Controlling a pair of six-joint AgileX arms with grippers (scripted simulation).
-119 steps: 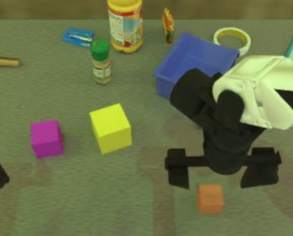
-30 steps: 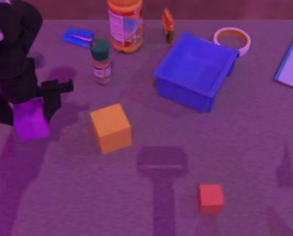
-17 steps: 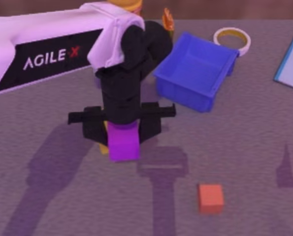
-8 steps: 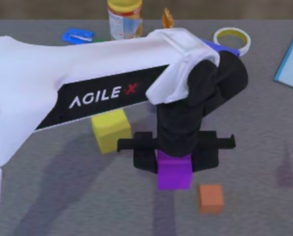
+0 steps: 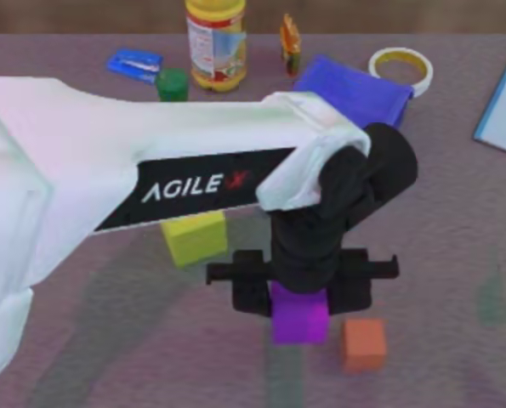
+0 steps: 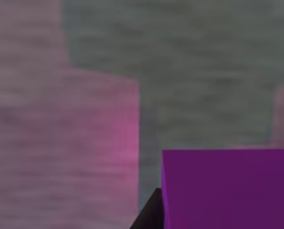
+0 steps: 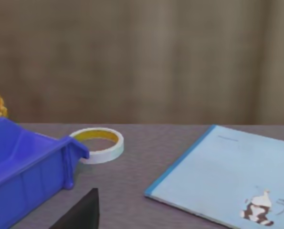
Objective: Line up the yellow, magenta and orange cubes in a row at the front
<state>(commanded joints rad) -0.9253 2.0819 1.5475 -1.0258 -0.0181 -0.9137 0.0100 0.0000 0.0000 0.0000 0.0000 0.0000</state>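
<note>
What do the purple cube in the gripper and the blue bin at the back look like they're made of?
The magenta cube, held in the left gripper, looks like matte solid plastic or painted wood: flat even colour, no shine or grain. The blue bin looks like moulded plastic: thin walls, rounded rim, a faint sheen. Rendered surfaces leave both open.

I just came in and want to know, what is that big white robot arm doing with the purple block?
The left gripper is holding the magenta cube between its fingers, near the front of the table, right beside the orange cube. The yellow cube sits farther back, partly under the arm, so the row isn't finished. The right arm is not in the top view.
</note>
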